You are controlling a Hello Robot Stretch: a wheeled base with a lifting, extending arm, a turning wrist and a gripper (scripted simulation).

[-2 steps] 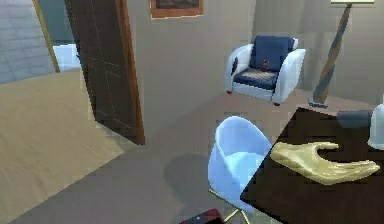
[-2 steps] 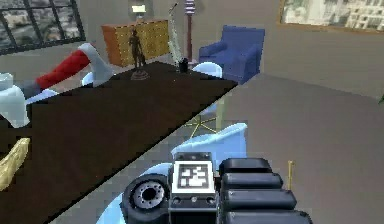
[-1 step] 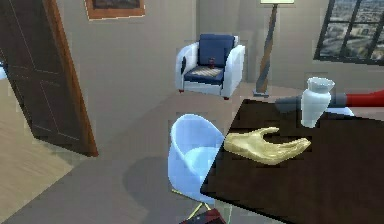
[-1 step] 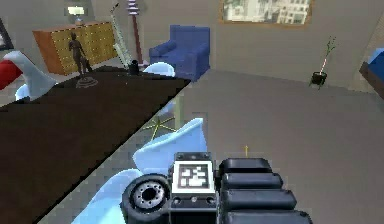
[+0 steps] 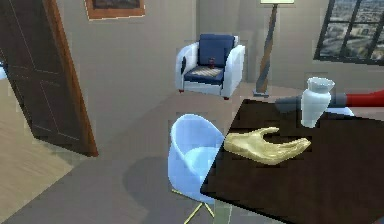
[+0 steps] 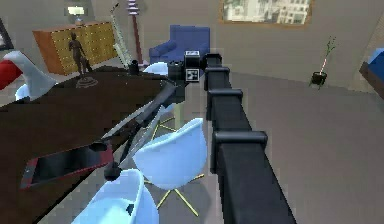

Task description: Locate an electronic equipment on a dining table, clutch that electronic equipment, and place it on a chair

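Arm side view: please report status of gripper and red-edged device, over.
Gripper at red-edged flat device, cannot tell if holding. Device lies on dark table. Pale blue chair at table edge.

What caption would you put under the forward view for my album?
Dark dining table with a gold hand sculpture and white vase, pale blue chair alongside.

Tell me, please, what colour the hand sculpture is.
Gold; the sculpture shows best in the forward view.

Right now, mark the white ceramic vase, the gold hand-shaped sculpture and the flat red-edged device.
white ceramic vase (image 5: pixel 316 105): forward view, its belly.
gold hand-shaped sculpture (image 5: pixel 258 147): forward view, its palm.
flat red-edged device (image 6: pixel 60 167): arm side view, its dark face.
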